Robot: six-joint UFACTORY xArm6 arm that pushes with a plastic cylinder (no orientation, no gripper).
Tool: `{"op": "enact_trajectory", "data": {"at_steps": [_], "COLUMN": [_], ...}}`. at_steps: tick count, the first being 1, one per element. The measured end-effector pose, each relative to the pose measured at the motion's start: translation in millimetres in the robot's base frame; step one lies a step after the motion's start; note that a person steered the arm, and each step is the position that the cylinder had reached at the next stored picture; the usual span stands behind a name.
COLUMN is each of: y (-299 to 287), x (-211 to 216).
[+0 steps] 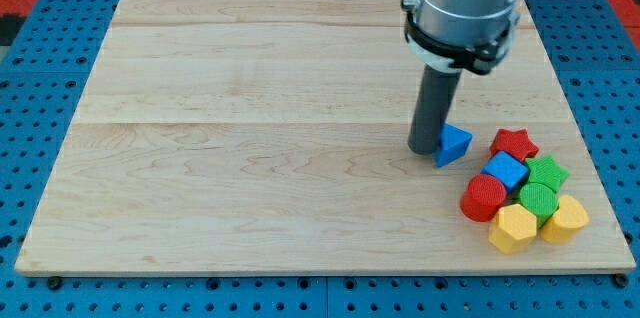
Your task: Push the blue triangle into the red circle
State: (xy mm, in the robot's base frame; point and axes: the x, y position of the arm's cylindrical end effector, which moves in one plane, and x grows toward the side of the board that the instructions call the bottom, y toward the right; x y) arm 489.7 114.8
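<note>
The blue triangle (pixel 454 144) lies on the wooden board (pixel 250 138) at the view's right. My tip (pixel 423 148) stands right against its left side, touching it. The red circle (pixel 484 198) lies below and to the right of the triangle, about a block's width away, at the left edge of a cluster of blocks.
The cluster at the view's lower right holds a red star (pixel 514 143), a blue cube (pixel 505 171), a green star (pixel 547 172), a green round block (pixel 537 199), a yellow hexagon (pixel 514 228) and a yellow block (pixel 565 219). The board's right edge is close by.
</note>
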Motion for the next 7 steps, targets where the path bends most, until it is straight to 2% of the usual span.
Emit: {"op": "enact_trajectory", "data": {"at_steps": [1,3,5,7], "y": [10.0,-22.3,12.1,46.4], "x": [15.6,-3.6,-42.0,-36.7]}}
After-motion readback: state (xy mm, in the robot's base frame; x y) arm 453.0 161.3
